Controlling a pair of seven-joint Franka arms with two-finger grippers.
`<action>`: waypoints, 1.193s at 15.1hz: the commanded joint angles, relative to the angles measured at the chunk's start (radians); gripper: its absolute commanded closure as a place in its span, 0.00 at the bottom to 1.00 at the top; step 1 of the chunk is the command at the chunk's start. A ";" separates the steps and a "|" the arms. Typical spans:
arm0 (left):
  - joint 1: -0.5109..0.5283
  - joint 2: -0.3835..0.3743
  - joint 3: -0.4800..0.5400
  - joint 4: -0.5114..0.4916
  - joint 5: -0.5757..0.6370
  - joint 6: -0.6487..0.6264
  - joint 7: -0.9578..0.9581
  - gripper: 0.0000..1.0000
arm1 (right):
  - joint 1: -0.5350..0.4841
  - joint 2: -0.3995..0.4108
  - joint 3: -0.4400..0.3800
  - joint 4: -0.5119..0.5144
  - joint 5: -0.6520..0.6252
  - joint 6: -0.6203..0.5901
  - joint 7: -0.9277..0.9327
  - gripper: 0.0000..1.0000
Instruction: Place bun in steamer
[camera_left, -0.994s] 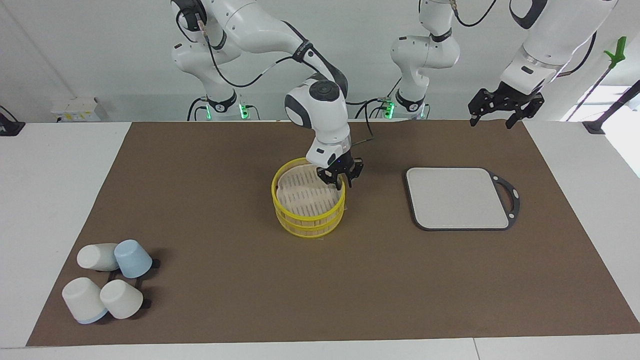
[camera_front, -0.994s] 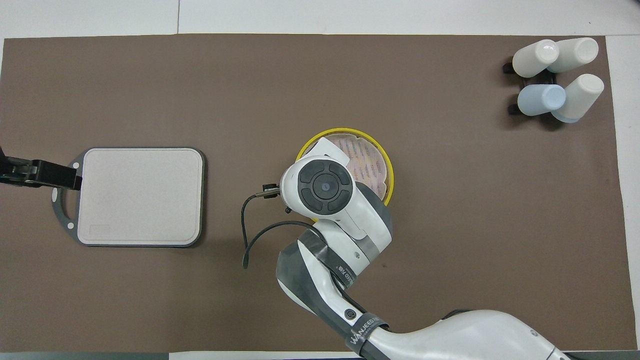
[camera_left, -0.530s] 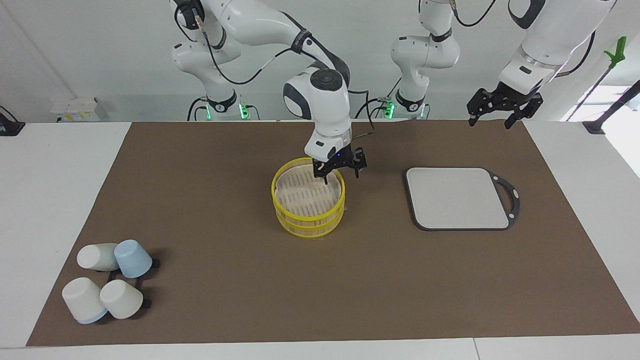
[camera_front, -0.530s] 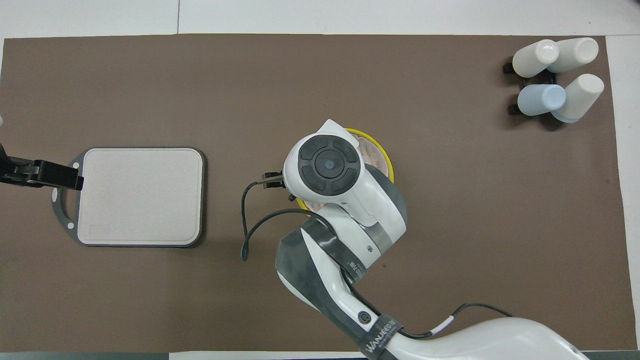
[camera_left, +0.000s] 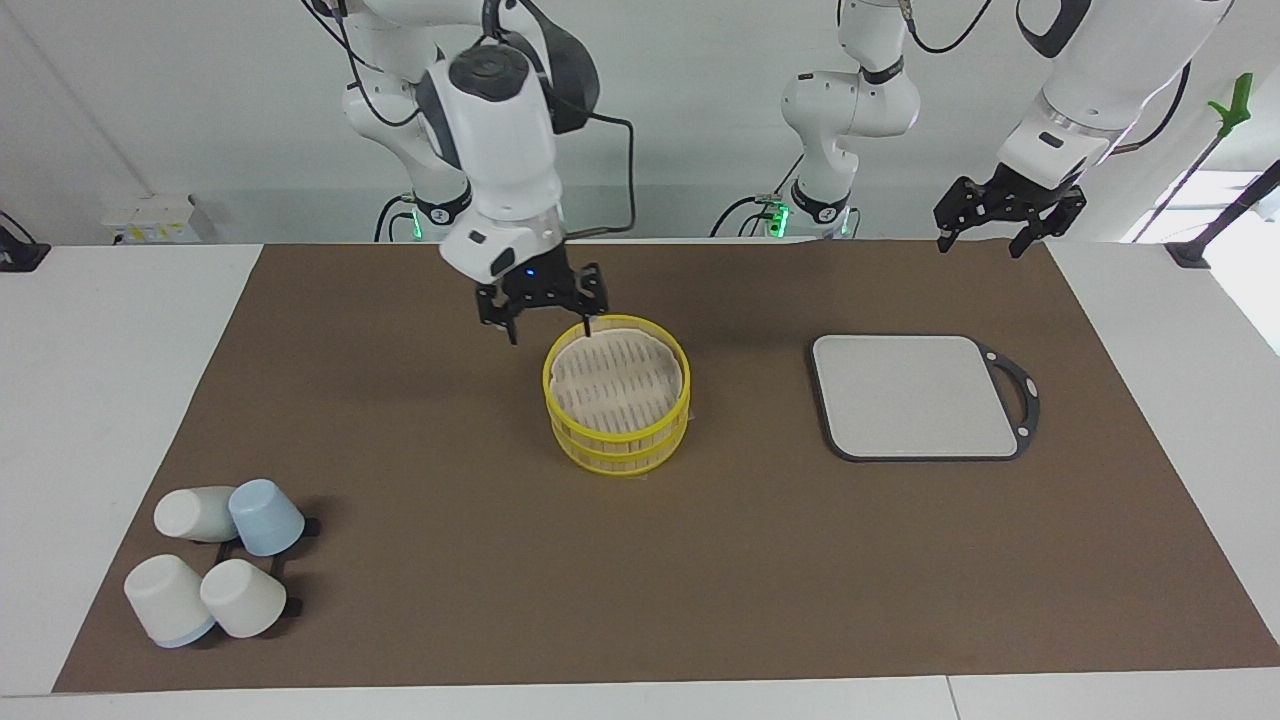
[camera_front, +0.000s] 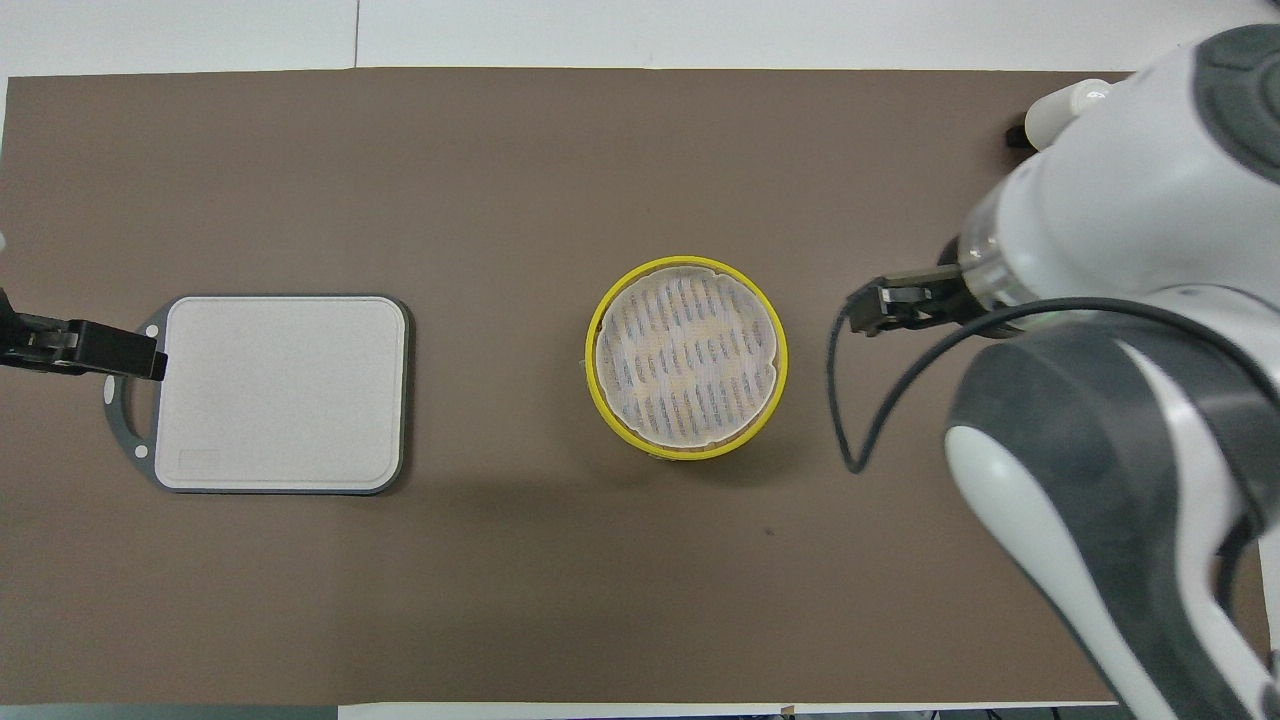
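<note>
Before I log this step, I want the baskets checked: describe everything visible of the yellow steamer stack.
The steamer stack is two round, yellow-rimmed shallow baskets, one stacked squarely on the other, upright on the brown mat mid-table. The top basket's tan slatted floor shows through a thin white paper liner. No bun is visible in it. Nothing touches it: the right gripper hangs open beside its rim.

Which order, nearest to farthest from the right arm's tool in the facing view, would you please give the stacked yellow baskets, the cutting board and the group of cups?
Measured from the right tool:
1. Stacked yellow baskets, mid-mat, right beside the tool.
2. Cutting board, toward the left arm's end.
3. Cups, at the right arm's end, farthest from the robots.
</note>
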 joint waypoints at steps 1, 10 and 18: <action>-0.012 -0.025 0.006 -0.028 0.017 0.018 0.009 0.00 | -0.087 -0.064 0.014 -0.049 0.010 -0.091 -0.131 0.00; -0.012 -0.025 0.006 -0.027 0.020 0.023 0.009 0.00 | -0.130 -0.073 0.008 -0.063 0.013 -0.038 -0.137 0.00; -0.012 -0.023 0.006 -0.028 0.023 0.031 0.009 0.00 | -0.051 -0.024 -0.105 -0.014 0.015 -0.062 -0.146 0.00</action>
